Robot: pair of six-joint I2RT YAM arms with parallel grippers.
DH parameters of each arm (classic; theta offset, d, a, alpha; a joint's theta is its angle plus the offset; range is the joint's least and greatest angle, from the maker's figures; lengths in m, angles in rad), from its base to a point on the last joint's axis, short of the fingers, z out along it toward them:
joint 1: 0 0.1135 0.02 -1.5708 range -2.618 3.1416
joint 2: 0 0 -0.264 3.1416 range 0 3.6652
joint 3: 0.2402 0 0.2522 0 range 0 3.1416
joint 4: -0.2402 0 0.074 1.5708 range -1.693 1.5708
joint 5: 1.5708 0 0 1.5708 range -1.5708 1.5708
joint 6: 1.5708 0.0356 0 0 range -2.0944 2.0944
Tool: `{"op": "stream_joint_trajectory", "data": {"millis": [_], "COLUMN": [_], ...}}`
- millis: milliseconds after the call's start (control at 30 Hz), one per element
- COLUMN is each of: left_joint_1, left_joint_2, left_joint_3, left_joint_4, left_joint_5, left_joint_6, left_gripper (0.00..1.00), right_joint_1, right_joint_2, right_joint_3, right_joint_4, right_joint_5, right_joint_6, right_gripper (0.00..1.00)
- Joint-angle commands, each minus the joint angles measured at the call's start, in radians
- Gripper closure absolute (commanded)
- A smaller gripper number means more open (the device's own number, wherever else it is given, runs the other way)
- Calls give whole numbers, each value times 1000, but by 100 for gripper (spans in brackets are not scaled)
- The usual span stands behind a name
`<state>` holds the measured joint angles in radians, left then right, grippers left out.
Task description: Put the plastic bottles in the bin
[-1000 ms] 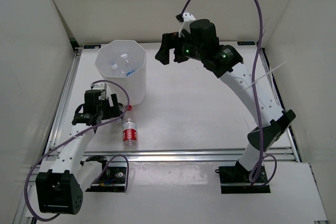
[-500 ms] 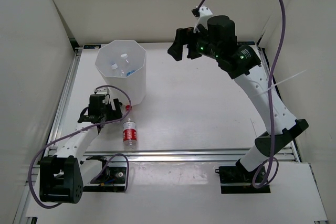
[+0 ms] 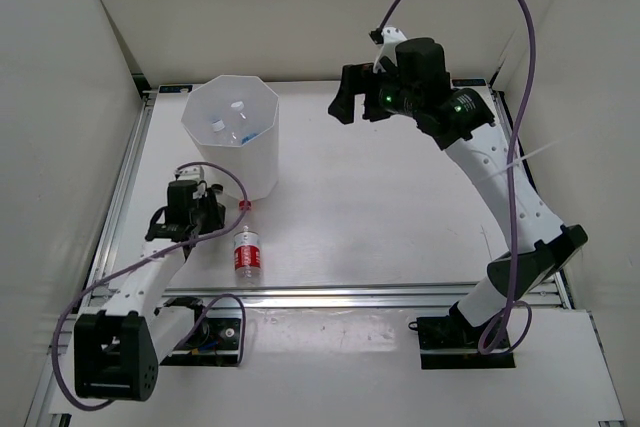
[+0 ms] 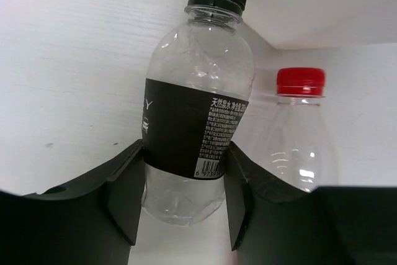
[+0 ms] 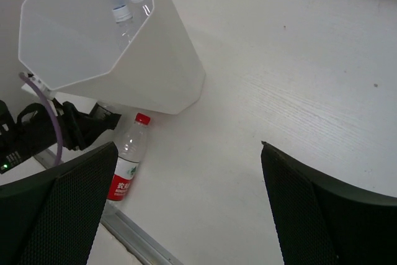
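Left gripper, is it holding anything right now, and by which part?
Yes. The left gripper grips the dark-capped bottle across its black label, jaws on either side.

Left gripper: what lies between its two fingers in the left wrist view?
The dark-capped bottle, in the left wrist view: the fingers of the left gripper appear to touch its black label on both sides. The red-capped bottle lies outside them.

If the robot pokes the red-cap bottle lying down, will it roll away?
Probably. The red-cap bottle lies on its side and is round, so a sideways push should roll it. It looks clear and empty, so it is likely light and easy to squash.
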<state>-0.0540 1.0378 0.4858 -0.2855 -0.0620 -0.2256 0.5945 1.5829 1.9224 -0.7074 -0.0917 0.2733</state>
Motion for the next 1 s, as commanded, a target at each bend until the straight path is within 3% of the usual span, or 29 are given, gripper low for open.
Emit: {"op": "stream_joint_trajectory", "data": {"millis": [0, 200, 333, 500, 600, 733, 867, 900, 967], "left_joint_1": [6, 6, 6, 6, 6, -15, -38, -53, -53], "left_joint_2": [-114, -330, -390, -115, 55, 185, 238, 248, 248], "left_joint_3": [79, 292, 489, 868, 1017, 1057, 1047, 1034, 1045], "left_joint_4": [-74, -274, -291, -291, -291, -273, -250, -250, -250], "left_joint_5": [-38, -117, -90, -15, 54, 54, 47, 28, 28], "left_joint_6": [2, -47, -67, -67, -67, -67, -55, -55, -55], "left_gripper": [63, 63, 63, 63, 62, 62, 41, 19, 0], "right_joint_1": [-4, -4, -4, -4, -4, -4, -4, -4, -4], "right_joint_2": [-25, -15, -15, 5, 23, 41, 31, 20, 5], "right_joint_3": [-17, -51, -60, -51, -30, 7, -17, -31, -65], "right_joint_4": [28, 58, 68, 68, 68, 68, 68, 68, 68], "right_joint_5": [-40, -80, -89, -109, -109, -109, -86, -86, -72], "right_joint_6": [38, 86, 107, 118, 127, 136, 136, 136, 136], "right_gripper": [0, 0, 0, 0, 0, 0, 0, 0, 0]}}
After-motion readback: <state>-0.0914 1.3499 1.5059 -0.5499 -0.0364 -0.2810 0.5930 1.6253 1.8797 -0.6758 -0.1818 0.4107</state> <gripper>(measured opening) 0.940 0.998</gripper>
